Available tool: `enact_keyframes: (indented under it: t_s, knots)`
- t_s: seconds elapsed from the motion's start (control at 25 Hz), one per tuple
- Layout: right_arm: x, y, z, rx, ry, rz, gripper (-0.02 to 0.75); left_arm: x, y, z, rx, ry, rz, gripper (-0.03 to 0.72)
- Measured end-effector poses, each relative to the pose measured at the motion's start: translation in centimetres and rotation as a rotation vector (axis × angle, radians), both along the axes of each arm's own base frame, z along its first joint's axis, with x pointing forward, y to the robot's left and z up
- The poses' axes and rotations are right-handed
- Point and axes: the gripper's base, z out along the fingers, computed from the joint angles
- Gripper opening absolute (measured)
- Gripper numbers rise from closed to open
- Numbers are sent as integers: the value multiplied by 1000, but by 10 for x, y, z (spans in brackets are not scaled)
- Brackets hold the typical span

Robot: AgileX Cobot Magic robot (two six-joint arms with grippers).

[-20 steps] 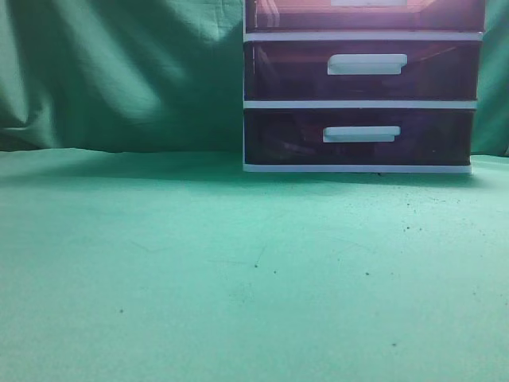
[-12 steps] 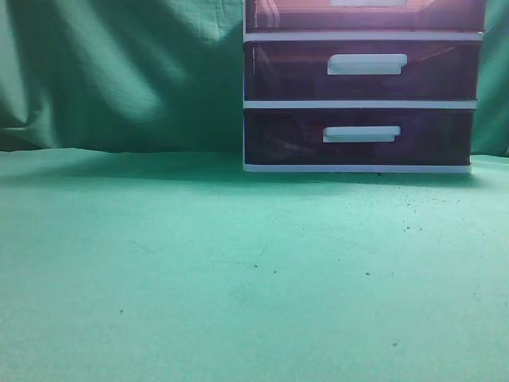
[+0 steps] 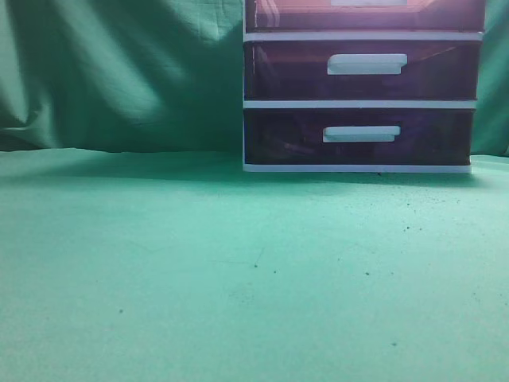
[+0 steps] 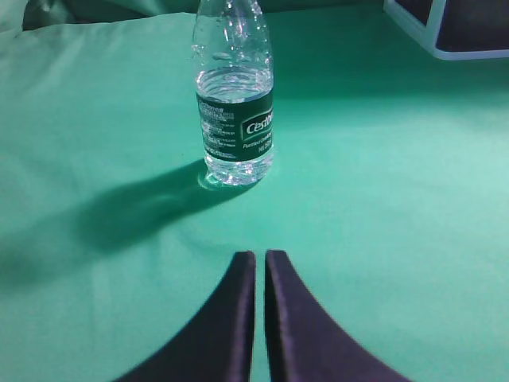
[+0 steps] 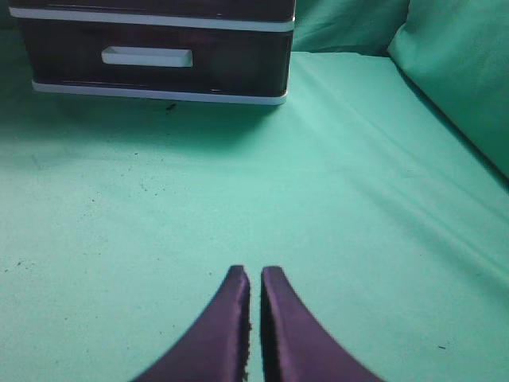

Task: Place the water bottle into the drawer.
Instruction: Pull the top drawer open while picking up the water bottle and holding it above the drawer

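Left: we see the water bottle (image 4: 235,103) upright on the green cloth (image 4: 382,183), ahead of our left gripper (image 4: 260,267), whose fingers are closed and empty. Partly filled, it looks light, smooth and thin-walled; we judge the labelled waist the best grip. Right: our right gripper (image 5: 254,278), likewise closed, faces the drawer unit (image 5: 159,87); the reddish drawer (image 3: 366,14) sits shut.

Dim, green-tinted, soft-focus frames. Water bottle (image 4: 235,95) casts long shadow leftward; glints on plastic. Drawer unit (image 3: 362,103) shades cloth (image 3: 199,263) beneath. Grainy throughout.
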Motion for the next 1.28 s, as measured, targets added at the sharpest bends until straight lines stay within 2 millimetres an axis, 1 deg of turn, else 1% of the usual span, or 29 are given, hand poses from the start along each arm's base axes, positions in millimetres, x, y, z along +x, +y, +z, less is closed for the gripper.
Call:
enact_keyframes:
  t_s: [0.04,0.12,0.24,0.32,0.44,0.52,0.6,0.64,0.72,0.76,0.84,0.88,1.0,1.12,1.2,1.28]
  knots:
    - [0,0,0,0,0,0,0,0,0,1,-1,-8,-1,0]
    - [0,0,0,0,0,0,0,1,-3,5,-68,-49,-12,0]
    - [0,0,0,0,0,0,0,3,-6,26,-234,-271,-34,0]
    - [0,0,0,0,0,0,0,1,-4,41,-307,-427,-35,0]
    - [0,0,0,0,0,0,0,-3,-2,57,-355,-609,-33,0]
    - [0,0,0,0,0,0,0,-5,-1,63,-358,-674,-34,0]
    - [0,0,0,0,0,0,0,-6,-1,65,-337,-703,-39,0]
    - [0,0,0,0,0,0,0,-6,-1,65,-337,-703,-39,0]
    - [0,0,0,0,0,0,0,-5,-3,65,-283,-670,-53,0]
    - [0,0,0,0,0,0,0,-4,-4,69,-233,-553,-56,0]
    - [0,0,0,0,0,0,0,-2,-5,82,-210,-453,-51,0]
    - [0,0,0,0,0,0,0,1,-5,84,-200,-401,-47,0]
    - [0,0,0,0,0,0,0,17,-7,92,-181,-265,-37,0]
    - [0,0,0,0,0,0,0,36,-10,94,-178,-156,-28,0]
    - [0,0,0,0,0,0,0,45,-11,94,-179,-116,-24,0]
    - [0,0,0,0,0,0,0,55,-12,94,-182,-115,-23,0]
